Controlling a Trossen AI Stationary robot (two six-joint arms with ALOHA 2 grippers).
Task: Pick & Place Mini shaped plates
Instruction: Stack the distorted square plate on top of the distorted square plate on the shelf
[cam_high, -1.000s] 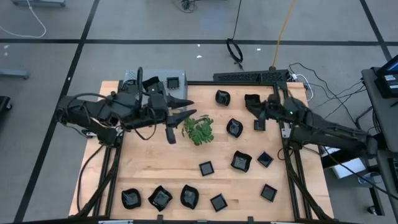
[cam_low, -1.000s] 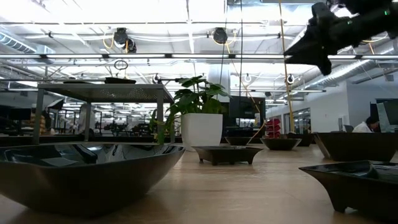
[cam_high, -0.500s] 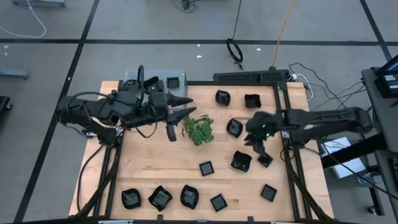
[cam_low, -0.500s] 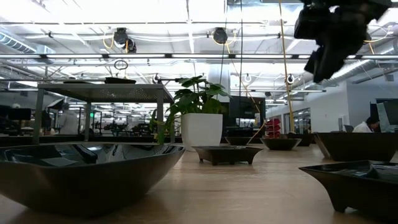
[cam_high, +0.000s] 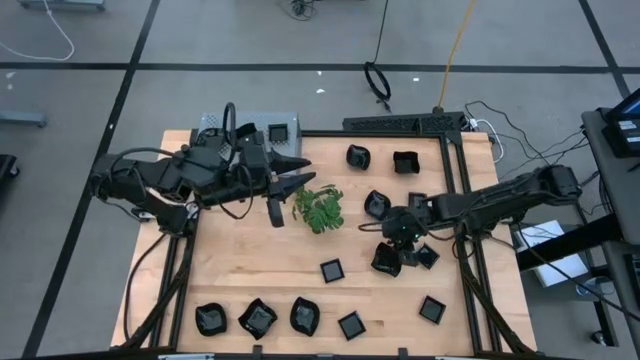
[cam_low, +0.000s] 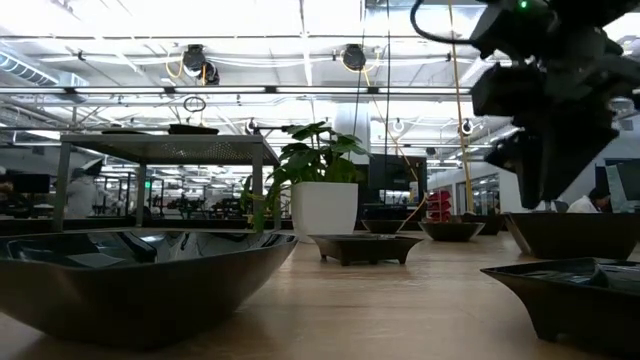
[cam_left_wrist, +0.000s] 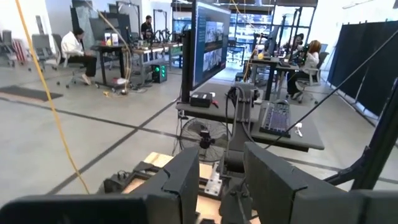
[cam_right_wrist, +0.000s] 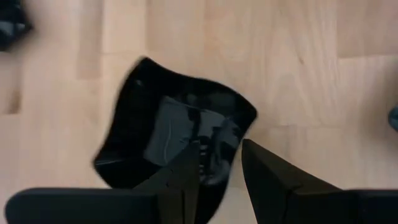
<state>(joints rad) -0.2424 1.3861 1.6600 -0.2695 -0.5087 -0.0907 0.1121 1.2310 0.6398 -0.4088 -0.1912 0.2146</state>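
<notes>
High view, read from the left: the left gripper (cam_high: 290, 178) hangs over the rear of the pale wooden table (cam_high: 250, 260), just beside the green leafy plant sprig (cam_high: 319, 209), its two dark fingers standing apart around nothing; it looks parked clear of the work, so that the other arm has room. Behind it, at the table's back edge, sits the grey perforated metal box (cam_high: 262, 124). Along the front edge lies a row of small glossy black dishes (cam_high: 258, 318), and more are scattered over the right half. Further right, the right gripper (cam_high: 398, 248) points down at a slant over one glossy black irregular-rimmed mini plate (cam_high: 388, 260); the right wrist view shows that plate (cam_right_wrist: 174, 140) lying flat on the wood with the dark fingers (cam_right_wrist: 186, 171) parted above its rim, gripping nothing yet; I judge the slanted pose is meant to let one finger drop inside the rim and one outside for a pinch.
</notes>
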